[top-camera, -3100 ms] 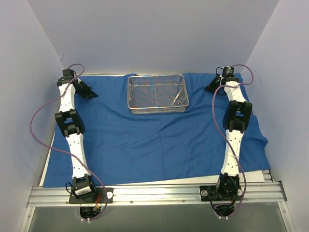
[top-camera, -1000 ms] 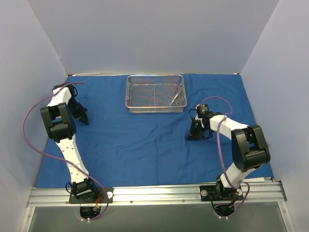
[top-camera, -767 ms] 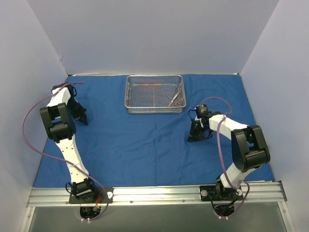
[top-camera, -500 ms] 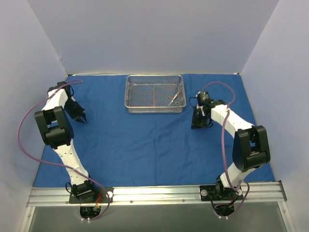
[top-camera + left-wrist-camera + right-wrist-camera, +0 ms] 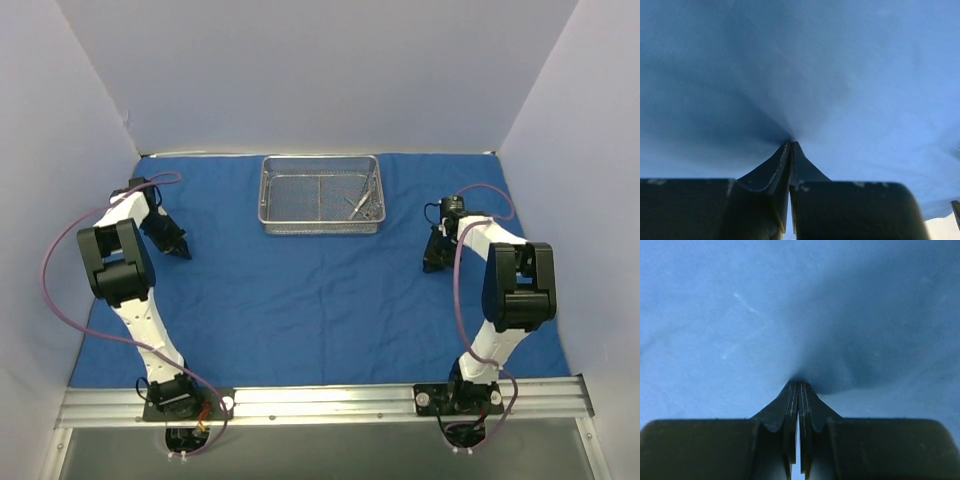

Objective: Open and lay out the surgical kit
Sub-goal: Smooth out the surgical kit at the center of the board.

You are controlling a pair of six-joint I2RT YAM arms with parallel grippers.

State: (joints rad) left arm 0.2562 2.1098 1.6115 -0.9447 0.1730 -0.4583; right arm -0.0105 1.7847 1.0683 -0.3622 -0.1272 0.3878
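The large blue cloth wrap (image 5: 300, 300) lies spread flat and bare at mid-frame. The rectangular silver wire-mesh tray (image 5: 320, 229) sits at upper centre. Near the cloth's side edges, the left gripper (image 5: 183, 251) and the right gripper (image 5: 432, 265) are each closed and empty.

The top camera looked steeply down from high behind the near edge, far enough to take in the whole blue cloth (image 5: 320, 290). Each wrist camera faced along its own jaws, very close to that cloth, the one surface all three views shared.
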